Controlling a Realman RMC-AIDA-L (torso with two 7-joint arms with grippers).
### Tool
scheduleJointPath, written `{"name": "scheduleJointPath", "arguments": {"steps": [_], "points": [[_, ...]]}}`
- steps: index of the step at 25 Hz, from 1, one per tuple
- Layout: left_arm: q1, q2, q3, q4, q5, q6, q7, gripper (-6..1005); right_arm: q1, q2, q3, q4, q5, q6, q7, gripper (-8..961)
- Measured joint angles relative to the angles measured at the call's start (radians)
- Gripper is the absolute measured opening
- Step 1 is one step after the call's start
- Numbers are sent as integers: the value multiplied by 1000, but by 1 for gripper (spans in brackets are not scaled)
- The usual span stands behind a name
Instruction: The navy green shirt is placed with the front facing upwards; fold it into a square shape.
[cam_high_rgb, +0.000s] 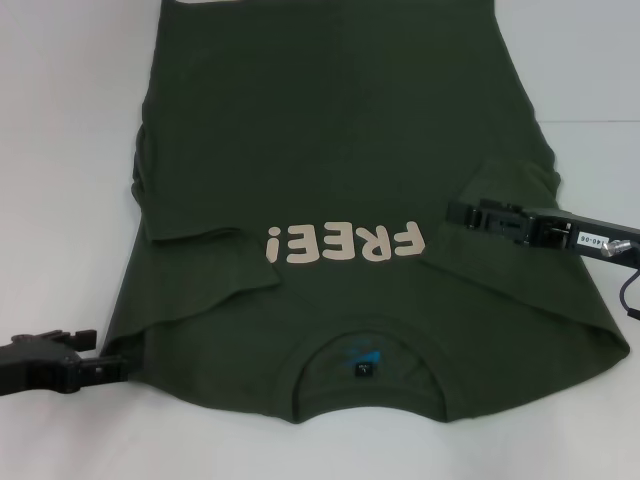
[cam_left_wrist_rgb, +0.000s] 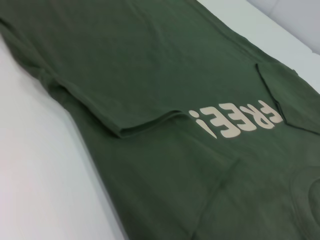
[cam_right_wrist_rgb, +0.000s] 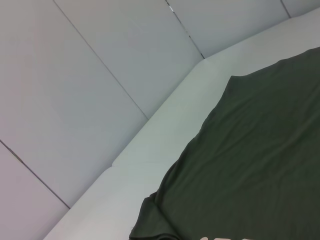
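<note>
Your shirt (cam_high_rgb: 340, 160) lies face-up on the white desk (cam_high_rgb: 60, 200), collar toward you, both sleeves folded inward; left pincer (cam_high_rgb: 112, 368) touches its near-left corner, right pincer (cam_high_rgb: 458, 213) hovers over the right sleeve, neither grips it.

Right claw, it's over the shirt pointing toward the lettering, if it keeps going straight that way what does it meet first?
Probably the cream FREE! lettering: the right claw points toward it over the navy green shirt. Its height above the cloth is unclear, so it may pass just over.
</note>
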Motion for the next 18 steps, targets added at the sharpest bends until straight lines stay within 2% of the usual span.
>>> {"name": "scheduleJointPath", "arguments": {"steps": [18], "points": [[-15,-8,10,-7,32,-106,-85,819,-3,-2,0,8,0,0,0,904]]}}
